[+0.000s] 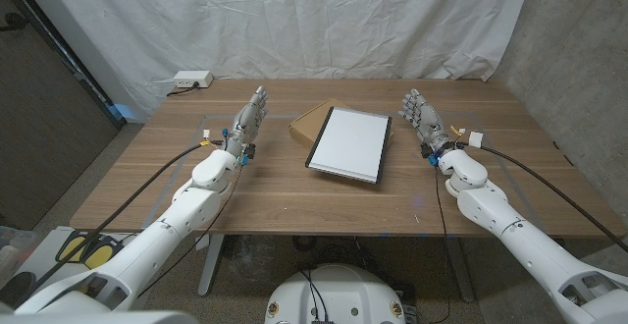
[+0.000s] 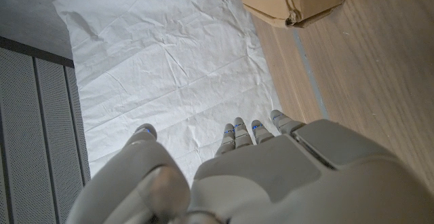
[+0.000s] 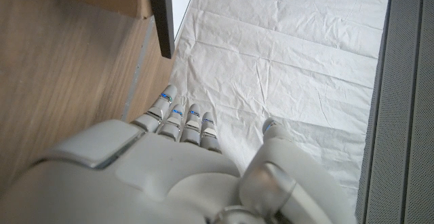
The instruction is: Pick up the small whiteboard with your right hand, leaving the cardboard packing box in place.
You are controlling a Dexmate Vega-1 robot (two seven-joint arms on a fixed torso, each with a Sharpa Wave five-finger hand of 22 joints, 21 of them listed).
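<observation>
We see our right hand [image 1: 424, 118] open and holding nothing, fingers apart, just right of the one small white rectangular whiteboard with a dark frame [image 1: 349, 143]. The whiteboard lies on the one flat brown cardboard packing box [image 1: 308, 123], mid-table. Our left hand [image 1: 247, 120] is likewise open. We read no writing.

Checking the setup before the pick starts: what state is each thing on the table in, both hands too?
small whiteboard: lies on the cardboard box, blank face up, unheld.
cardboard packing box: closed, on the table, mostly under the whiteboard.
left hand: open, fingers straight, holds nothing.
right hand: open, beside the whiteboard, apart from it.
white device: at the table's far left corner, cable attached.
</observation>
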